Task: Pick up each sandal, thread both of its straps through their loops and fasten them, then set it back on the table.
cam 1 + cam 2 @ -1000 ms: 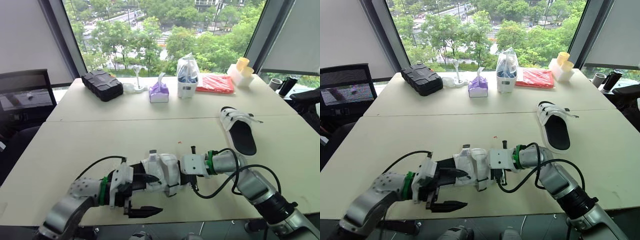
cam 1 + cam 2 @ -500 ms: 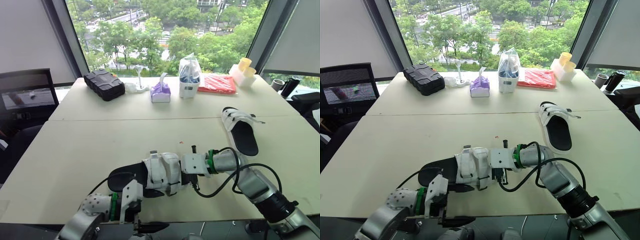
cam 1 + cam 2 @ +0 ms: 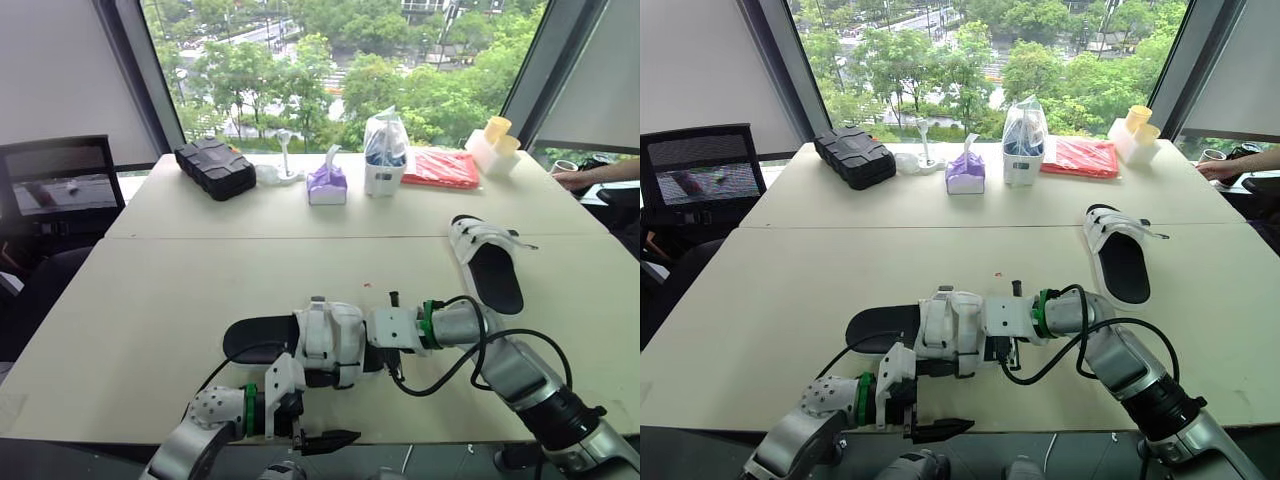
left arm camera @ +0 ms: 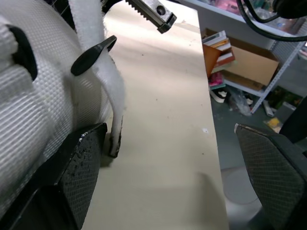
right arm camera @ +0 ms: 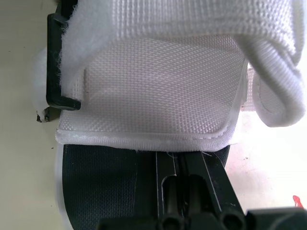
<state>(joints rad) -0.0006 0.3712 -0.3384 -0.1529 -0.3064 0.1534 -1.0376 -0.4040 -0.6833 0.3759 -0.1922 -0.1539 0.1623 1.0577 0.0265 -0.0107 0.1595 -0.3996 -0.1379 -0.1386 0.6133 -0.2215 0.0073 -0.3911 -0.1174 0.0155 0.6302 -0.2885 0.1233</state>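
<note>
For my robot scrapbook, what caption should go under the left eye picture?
Right gripper tucked into a white-strapped sandal on the table, left gripper open beside it, second sandal lying farther right.

Straight ahead of my left gripper [image 4: 168,132] it's bare table [image 4: 160,91], but the sandal [image 4: 38,96] crowds right against one finger and the table edge drops off before the other.
</note>
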